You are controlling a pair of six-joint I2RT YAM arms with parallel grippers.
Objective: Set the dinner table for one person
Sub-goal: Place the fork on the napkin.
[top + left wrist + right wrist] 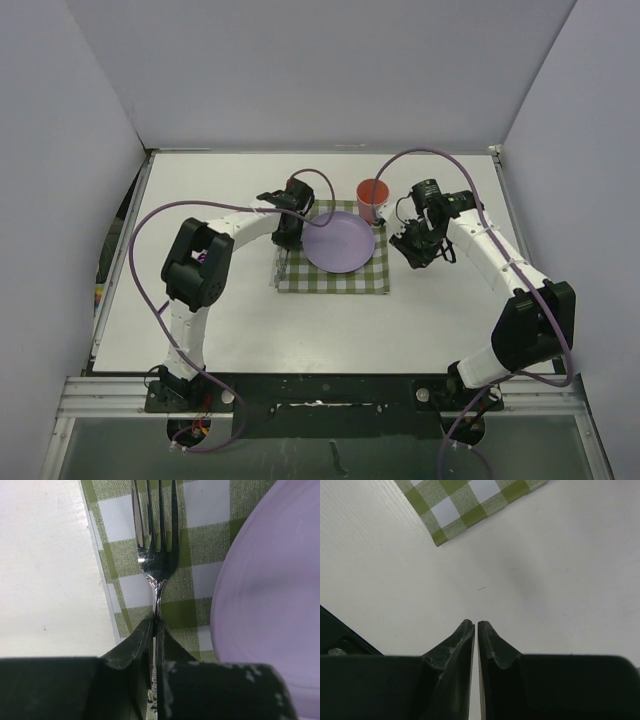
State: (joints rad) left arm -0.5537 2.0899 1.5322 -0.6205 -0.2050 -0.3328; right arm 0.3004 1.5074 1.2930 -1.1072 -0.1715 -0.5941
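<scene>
— Where does the table (250,330) sit relative to the left jaws?

— Under them. The left jaws are down low over the left edge of the green-and-white checked cloth (197,545), which lies flat on the table around its middle. Bare white tabletop shows just to the left of that edge.

— And how do they stand?

— Pinched together on the thin handle of a silver fork (157,555). The fork lies on the cloth with its tines pointing away from the wrist, just left of the lilac plate (270,605).

— The right jaws?

— Over bare table off the right side of the cloth. They are drawn in until only a thin slit shows between the tips, and nothing is held. A corner of the cloth lies ahead of them, apart from the tips.

— Anything else on the table?

— A red cup (373,192) at the far right corner of the cloth, just beyond the plate.
</scene>
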